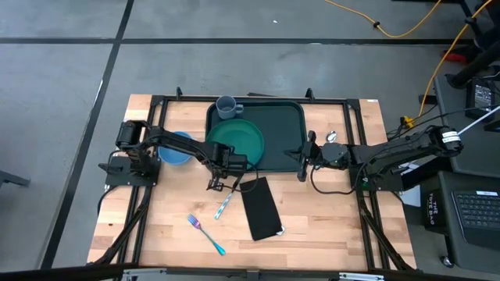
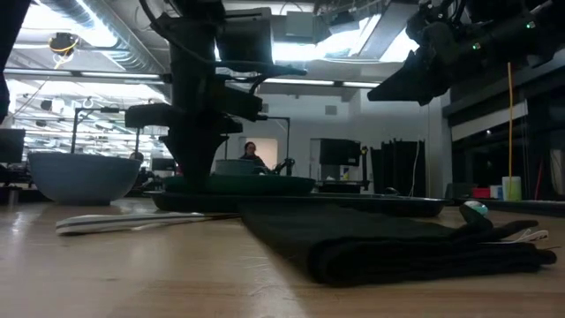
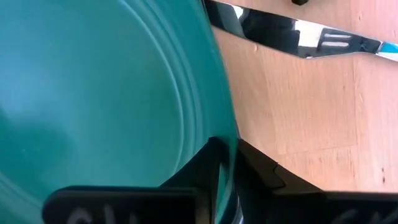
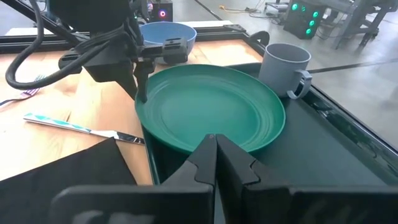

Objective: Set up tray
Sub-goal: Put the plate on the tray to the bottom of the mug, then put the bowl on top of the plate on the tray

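At the back middle of the table lies the tray (image 1: 283, 136), long axis running left to right, the green plate (image 1: 237, 138) overlapping its left rim. The left gripper (image 1: 227, 165), reaching in low from the left, straddles the plate's near edge, whether pinching or released I cannot tell. The right gripper (image 1: 303, 158), clenched empty, waits at the tray's right edge.

A robotics lab: a wooden table (image 1: 180, 234) in a black metal frame (image 1: 258, 99) stands on a grey concrete floor (image 1: 62, 94), with yellow cables (image 1: 406, 27), a laptop (image 1: 475, 209), ceiling lights (image 2: 327, 26) and a seated person (image 2: 251, 155) beyond.
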